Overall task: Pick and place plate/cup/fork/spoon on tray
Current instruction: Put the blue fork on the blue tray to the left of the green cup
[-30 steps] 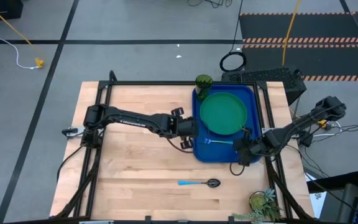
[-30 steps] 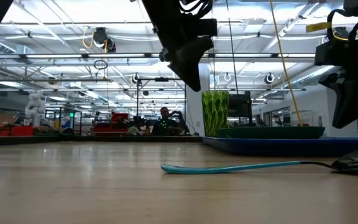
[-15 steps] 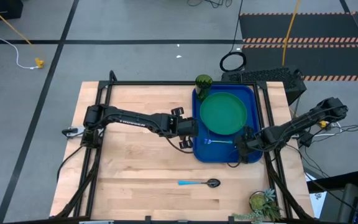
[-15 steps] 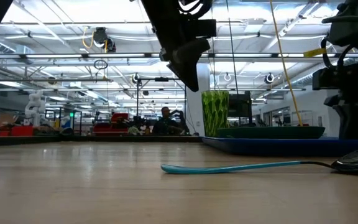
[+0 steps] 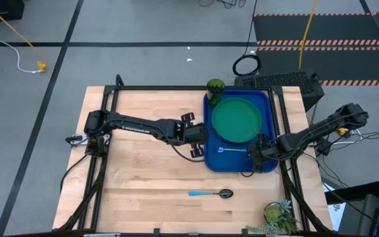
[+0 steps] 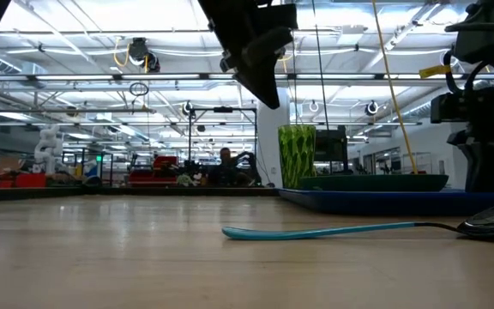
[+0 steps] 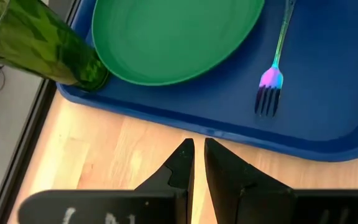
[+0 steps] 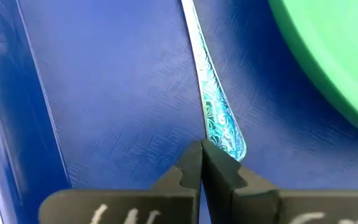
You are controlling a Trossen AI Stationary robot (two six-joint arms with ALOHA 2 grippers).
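While the spoon (image 5: 214,193) waits on the bare table, the right gripper (image 5: 256,154), fingers pressed together empty, sits at the handle end of the fork (image 5: 231,149) lying on the tray (image 5: 210,161), and the left gripper (image 5: 202,142), fingers nearly together, hovers beside the rim.

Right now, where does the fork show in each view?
High: fork on the tray, just below the plate.
Low: not visible.
Left wrist: upper right, tines nearest the camera.
Right wrist: centre, handle only.
Shared landmark: the plate.
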